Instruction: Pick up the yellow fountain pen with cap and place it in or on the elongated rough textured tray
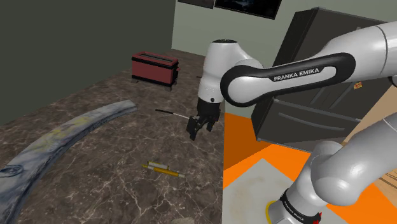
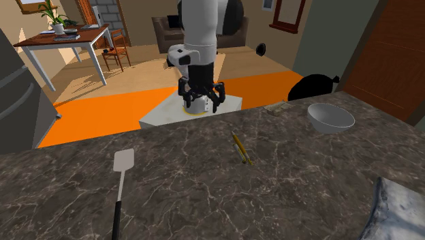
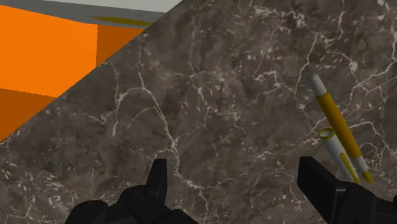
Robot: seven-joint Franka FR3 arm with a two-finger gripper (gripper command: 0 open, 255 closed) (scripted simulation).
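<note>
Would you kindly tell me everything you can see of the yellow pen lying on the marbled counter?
The pen is slim, with a yellow barrel and white ends; a white piece with a yellow ring and clip, seemingly its cap, lies alongside. It lies flat on the dark marbled counter, touched by nothing else. The open hand is apart from it, the pen outside its fingers.

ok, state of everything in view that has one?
gripper: open, holding nothing
pen: flat on the counter, near one finger, not held
tray: flat on the counter, pen not on it
bowl: upright
spatula: lying flat
toaster: upright
fridge: doors shut
</note>
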